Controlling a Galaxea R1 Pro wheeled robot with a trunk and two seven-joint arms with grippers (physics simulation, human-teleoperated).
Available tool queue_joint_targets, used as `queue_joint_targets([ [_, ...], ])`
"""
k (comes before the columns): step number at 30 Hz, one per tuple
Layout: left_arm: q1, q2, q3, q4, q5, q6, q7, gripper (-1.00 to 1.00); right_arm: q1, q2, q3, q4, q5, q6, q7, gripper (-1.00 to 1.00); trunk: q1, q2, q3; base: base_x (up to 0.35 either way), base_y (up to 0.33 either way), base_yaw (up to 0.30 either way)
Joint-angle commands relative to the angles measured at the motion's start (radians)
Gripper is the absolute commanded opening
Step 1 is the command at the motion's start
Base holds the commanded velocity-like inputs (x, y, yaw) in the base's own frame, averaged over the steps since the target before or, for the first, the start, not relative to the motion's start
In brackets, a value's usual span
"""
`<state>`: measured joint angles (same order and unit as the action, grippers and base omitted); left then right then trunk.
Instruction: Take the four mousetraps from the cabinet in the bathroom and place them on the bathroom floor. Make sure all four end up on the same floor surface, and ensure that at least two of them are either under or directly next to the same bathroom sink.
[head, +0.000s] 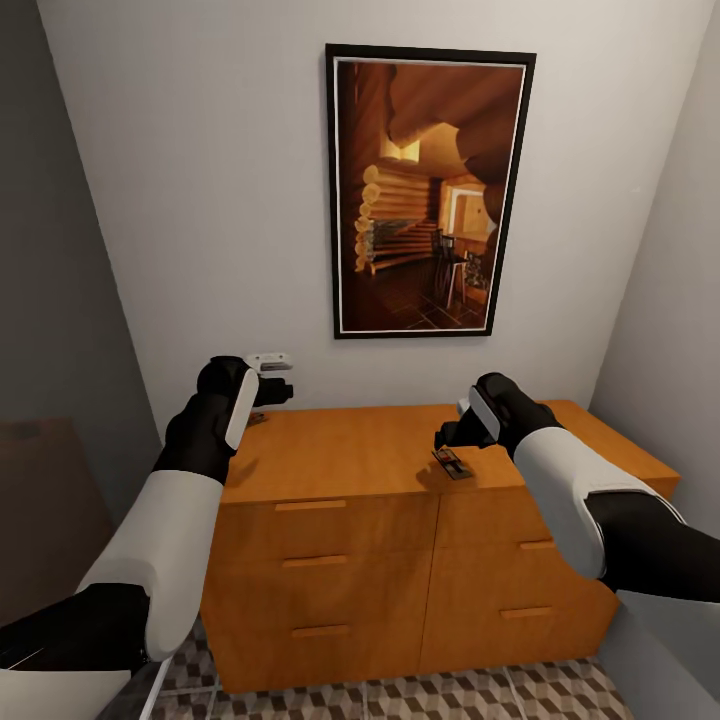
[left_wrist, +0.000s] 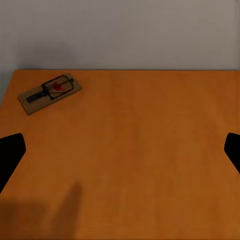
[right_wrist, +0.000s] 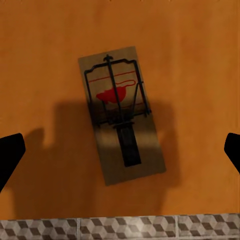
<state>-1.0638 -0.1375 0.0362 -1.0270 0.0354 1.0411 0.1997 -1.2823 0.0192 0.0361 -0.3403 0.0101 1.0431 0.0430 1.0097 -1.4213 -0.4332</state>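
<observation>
Cabinet stands against the white wall under a framed picture, its orange top carrying two traps in sight. The right gripper hovers over the front trap, which lies flat near the top's front edge; in the right wrist view this trap sits between the spread fingers, untouched, with the tiled floor showing past the edge. The left gripper hangs above the cabinet's rear left part, its fingers also spread and empty; the far trap lies flat in the back corner by the wall, well apart from it. In the head view that trap peeks out just beside the left wrist. Floor tiles show below the drawers
</observation>
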Motion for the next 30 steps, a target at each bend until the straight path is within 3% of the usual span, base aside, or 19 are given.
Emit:
queue_joint_targets([
  [1,-0.001,-0.001,0.002,-0.001,0.004,0.004,0.004,1.00,-0.001,-0.001,0.004,-0.001,0.002,0.004,0.005,1.00,0.000,-0.001,-0.001,0.000,0.000,0.000],
  [30,-0.001,-0.002,0.002,-0.003,0.002,0.001,0.001,1.00,-0.006,0.002,0.004,0.000,0.002,0.004,0.006,1.00,0.000,-0.001,-0.001,0.017,0.000,0.000],
])
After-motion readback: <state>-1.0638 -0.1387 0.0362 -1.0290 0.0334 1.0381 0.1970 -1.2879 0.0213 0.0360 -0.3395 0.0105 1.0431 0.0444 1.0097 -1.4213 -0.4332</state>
